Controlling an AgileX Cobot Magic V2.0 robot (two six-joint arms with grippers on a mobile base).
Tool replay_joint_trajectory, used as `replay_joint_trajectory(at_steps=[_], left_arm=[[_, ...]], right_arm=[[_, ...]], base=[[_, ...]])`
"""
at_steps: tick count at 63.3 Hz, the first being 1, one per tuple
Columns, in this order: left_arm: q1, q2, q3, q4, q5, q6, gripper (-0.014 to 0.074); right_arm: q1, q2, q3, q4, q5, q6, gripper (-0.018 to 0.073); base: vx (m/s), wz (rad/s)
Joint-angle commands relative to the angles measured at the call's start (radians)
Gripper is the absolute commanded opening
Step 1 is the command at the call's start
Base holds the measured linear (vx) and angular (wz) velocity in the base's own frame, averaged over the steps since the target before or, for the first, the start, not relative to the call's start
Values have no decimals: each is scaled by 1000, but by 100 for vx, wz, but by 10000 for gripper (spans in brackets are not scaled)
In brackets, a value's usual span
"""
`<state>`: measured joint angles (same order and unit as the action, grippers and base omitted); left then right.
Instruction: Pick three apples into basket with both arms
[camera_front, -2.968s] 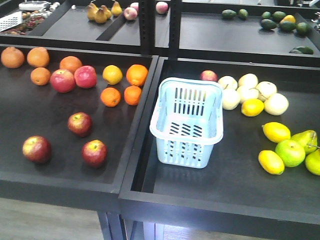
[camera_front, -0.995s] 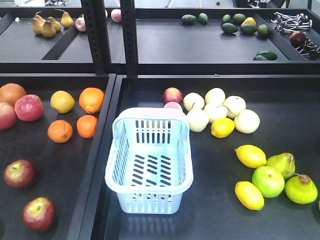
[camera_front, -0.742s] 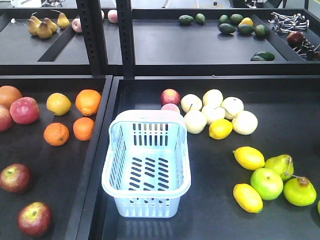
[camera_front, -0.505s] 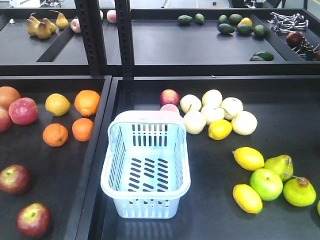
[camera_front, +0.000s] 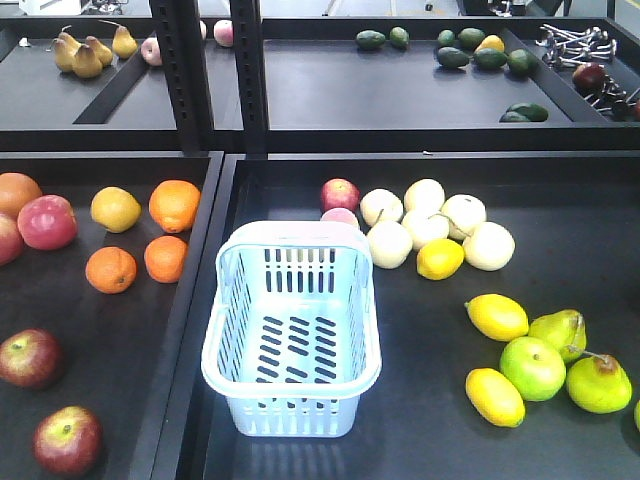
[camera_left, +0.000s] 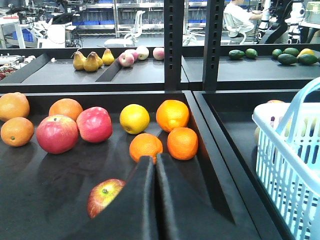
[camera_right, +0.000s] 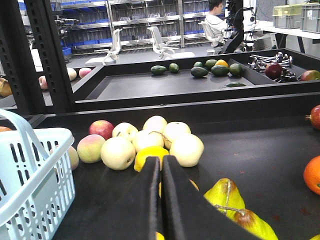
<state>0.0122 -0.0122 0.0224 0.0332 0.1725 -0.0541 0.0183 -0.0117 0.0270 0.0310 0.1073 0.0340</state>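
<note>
The pale blue basket (camera_front: 292, 234) stands empty in the middle of the front view, in the right tray by the divider. Two dark red apples (camera_front: 28, 357) (camera_front: 67, 438) lie in the left tray near its front left corner. Neither gripper shows in the front view. In the left wrist view my left gripper (camera_left: 154, 159) is shut and empty above the left tray. One apple (camera_left: 102, 196) lies just left of it, half hidden by a finger, and the basket (camera_left: 280, 135) is at the right. My right gripper (camera_right: 161, 159) is shut and empty, with the basket (camera_right: 35, 172) to its left.
Lighter pink-red apples (camera_front: 46, 221) and oranges (camera_front: 174, 205) lie behind the dark apples. Pale round fruit (camera_front: 430, 225), lemons (camera_front: 497, 316) and green pears (camera_front: 598, 383) fill the right tray. A raised divider (camera_front: 195, 300) splits the trays; black uprights (camera_front: 180, 70) stand behind.
The front view has swung to the right, bringing the basket toward the middle and pushing the apples to the left edge. It has held still for the last half second.
</note>
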Motion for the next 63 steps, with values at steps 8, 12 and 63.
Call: replay_joint_trajectory(at_steps=[8,12,63], left_arm=[[1,-15,9,-1,-71,-3,-6],[1,-15,9,-1,-71,-3,-6],[1,-15,8,-509,-194,-190,-6]], right_arm=[[-7,-14,15,-11,-67,-8,-4],[-7,-14,15,-11,-67,-8,-4],[-7,-14,15,-11,-67,-8,-4]], base=[[0,0],[0,0],[0,0]])
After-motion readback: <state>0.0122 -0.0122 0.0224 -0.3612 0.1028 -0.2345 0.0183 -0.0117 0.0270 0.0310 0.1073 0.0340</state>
